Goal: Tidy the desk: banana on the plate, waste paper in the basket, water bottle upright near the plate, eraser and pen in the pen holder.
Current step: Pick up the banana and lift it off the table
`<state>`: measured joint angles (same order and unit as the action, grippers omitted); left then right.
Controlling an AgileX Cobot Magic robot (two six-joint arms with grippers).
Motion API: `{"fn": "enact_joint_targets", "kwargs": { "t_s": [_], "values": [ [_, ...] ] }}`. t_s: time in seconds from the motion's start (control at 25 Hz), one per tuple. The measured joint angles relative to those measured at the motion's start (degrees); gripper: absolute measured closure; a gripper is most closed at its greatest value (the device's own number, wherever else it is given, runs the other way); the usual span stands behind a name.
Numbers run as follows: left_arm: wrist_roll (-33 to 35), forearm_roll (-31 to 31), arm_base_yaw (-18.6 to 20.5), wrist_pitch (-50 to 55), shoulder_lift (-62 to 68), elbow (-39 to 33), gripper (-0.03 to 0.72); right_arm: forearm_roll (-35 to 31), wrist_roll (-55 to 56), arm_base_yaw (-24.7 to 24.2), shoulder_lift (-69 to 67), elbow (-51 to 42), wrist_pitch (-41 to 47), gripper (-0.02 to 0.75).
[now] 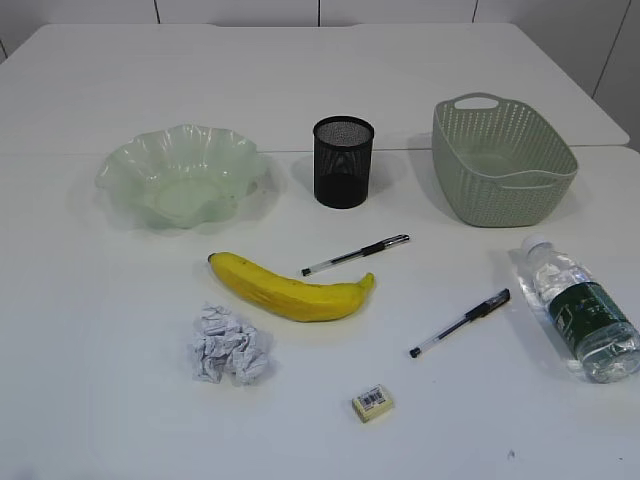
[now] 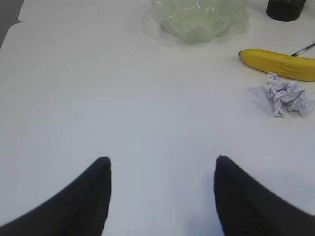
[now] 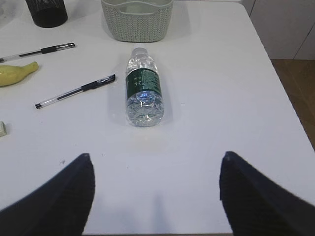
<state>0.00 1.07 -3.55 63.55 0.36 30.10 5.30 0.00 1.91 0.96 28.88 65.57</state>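
The holder stood upright at the back middle of the desk and is taken as the landmark. The plate was seen to its left, empty, and the basket to its right, also empty. Just in front of the holder one pen lay flat, and the banana was laid on the desk in front of that pen, slightly left of the holder. The paper was found further forward and left of the holder, close to the banana but apart from it. A second pen lay forward and right of the holder. The eraser was placed farthest forward, sticker side up. The bottle lay on its side far right of the holder, in front of the basket, cap pointed towards the basket.

The left gripper was held wide apart over bare desk, nothing between its fingers. The right gripper was likewise spread wide and empty, short of the bottle's base.
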Motion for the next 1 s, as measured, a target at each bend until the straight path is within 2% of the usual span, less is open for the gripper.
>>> {"fn": "enact_joint_targets", "kwargs": {
  "t_s": [1.0],
  "values": [
    [0.0, 0.0, 0.0, 0.0, 0.0, 0.0, 0.223, 0.0, 0.0, 0.0, 0.0, 0.0, -0.2, 0.149]
  ]
}}
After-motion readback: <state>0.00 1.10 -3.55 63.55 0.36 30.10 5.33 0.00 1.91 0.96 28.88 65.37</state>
